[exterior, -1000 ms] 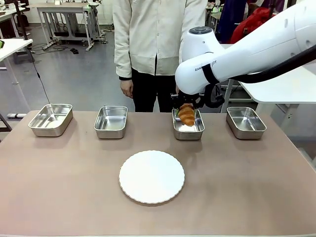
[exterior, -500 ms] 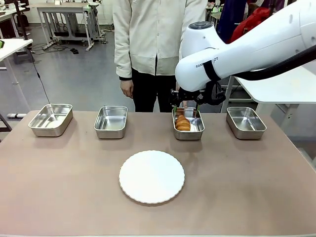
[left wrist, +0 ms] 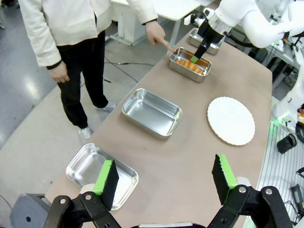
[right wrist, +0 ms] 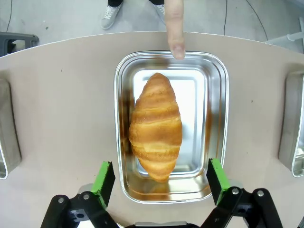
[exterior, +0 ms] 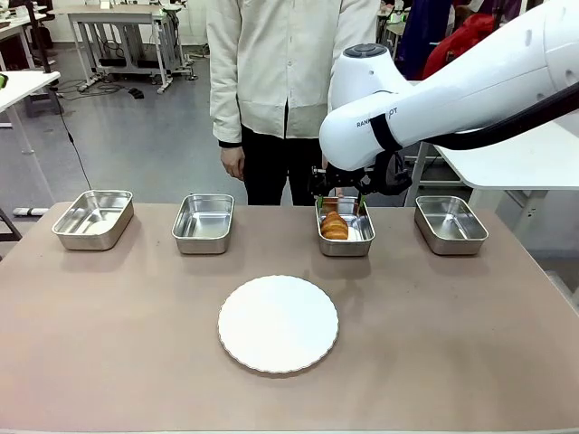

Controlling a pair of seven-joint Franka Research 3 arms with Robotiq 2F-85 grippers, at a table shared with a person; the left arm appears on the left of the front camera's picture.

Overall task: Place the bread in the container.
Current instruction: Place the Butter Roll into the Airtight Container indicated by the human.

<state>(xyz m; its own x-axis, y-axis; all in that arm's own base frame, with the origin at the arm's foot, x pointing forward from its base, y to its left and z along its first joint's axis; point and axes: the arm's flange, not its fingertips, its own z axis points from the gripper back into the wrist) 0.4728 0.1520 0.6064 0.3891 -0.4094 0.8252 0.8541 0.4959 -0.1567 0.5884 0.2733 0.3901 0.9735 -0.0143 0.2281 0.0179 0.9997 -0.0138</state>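
Observation:
The bread [right wrist: 156,125], a golden-brown ridged croissant, lies lengthwise inside the container [right wrist: 216,123], a shiny steel pan that is third from the left in the front view [exterior: 363,239]. The bread [exterior: 335,225] rests toward the pan's left side. My right gripper [right wrist: 161,184] hovers open just above the pan, its green pads [right wrist: 103,178] apart and empty. From the far side, a person's finger [right wrist: 175,23] points at the pan's far rim. My left gripper [left wrist: 164,178] is open and empty, high above the table's left end.
Three more steel pans stand in the same row [exterior: 93,218] [exterior: 203,222] [exterior: 450,224]. A round white scalloped plate [exterior: 278,324] sits in the table's middle. The person [exterior: 280,72] stands at the far edge behind the pans.
The right gripper opened and let go of the bread, which dropped into the pan. The gripper has since risen slightly above it.

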